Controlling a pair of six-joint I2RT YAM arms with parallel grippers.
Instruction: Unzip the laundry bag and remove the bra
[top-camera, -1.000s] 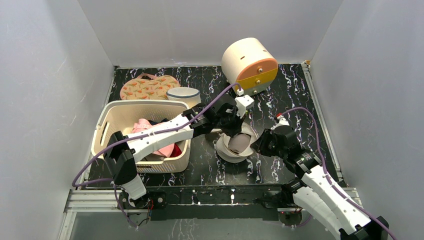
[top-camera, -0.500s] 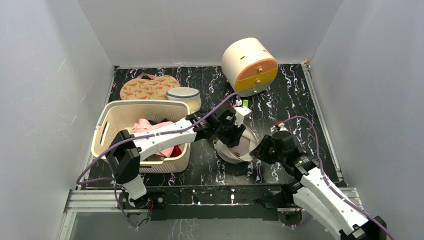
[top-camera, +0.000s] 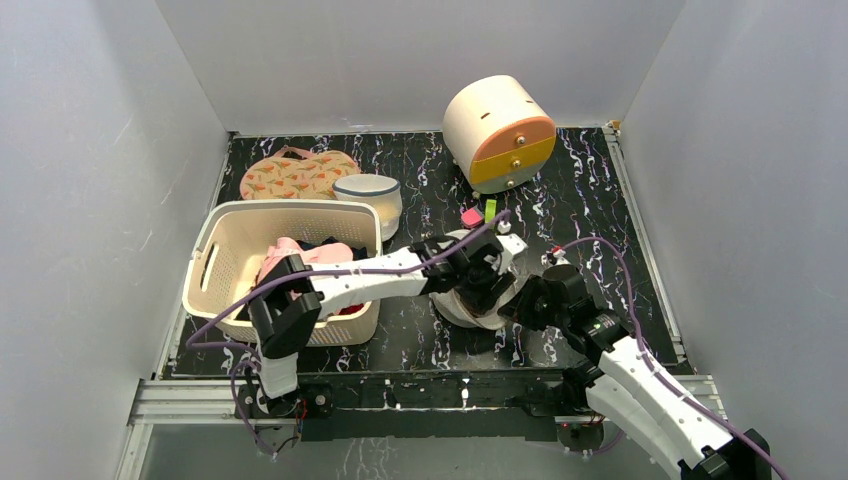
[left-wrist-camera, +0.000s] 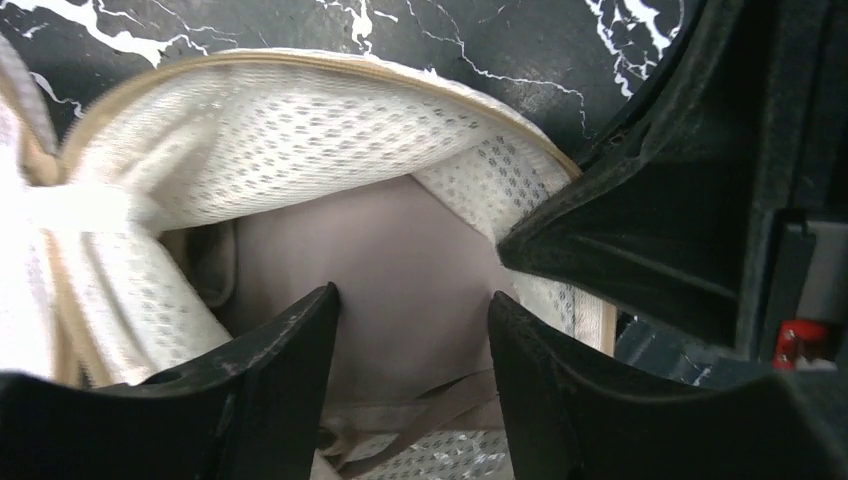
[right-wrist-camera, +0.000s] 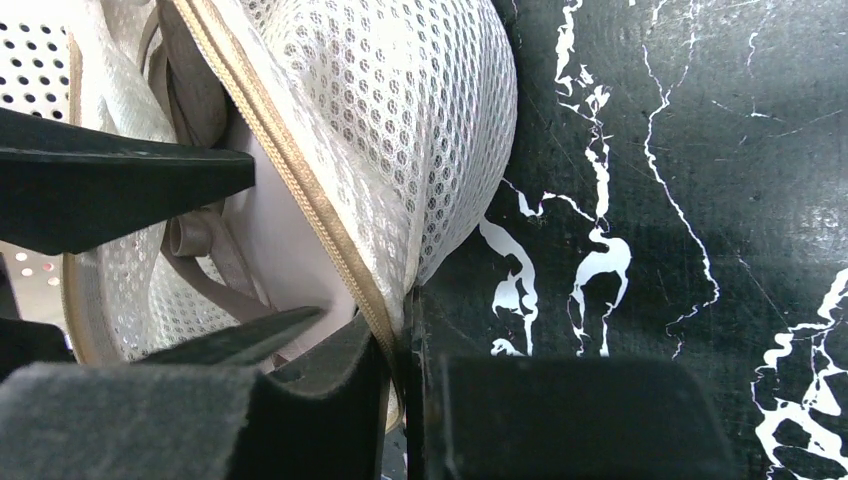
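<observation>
Beneath left tool (left-wrist-camera: 412, 297), bra (left-wrist-camera: 400, 230) in bag (left-wrist-camera: 300, 140)

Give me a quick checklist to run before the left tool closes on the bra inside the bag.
1. Laundry bag unzipped: ok, its mouth gapes wide.
2. Bra in sight: ok, a beige cup shows inside the mesh.
3. Right tool anchoring the bag: ok, shut on the zip edge.
4. Left tool ready: ok, jaws apart inside the mouth, just over the cup, holding nothing.
5. Mesh clear of the left tool's jaws: not yet, some mesh shows between them below the strap.
6. Strap free of snags: cannot tell.
</observation>
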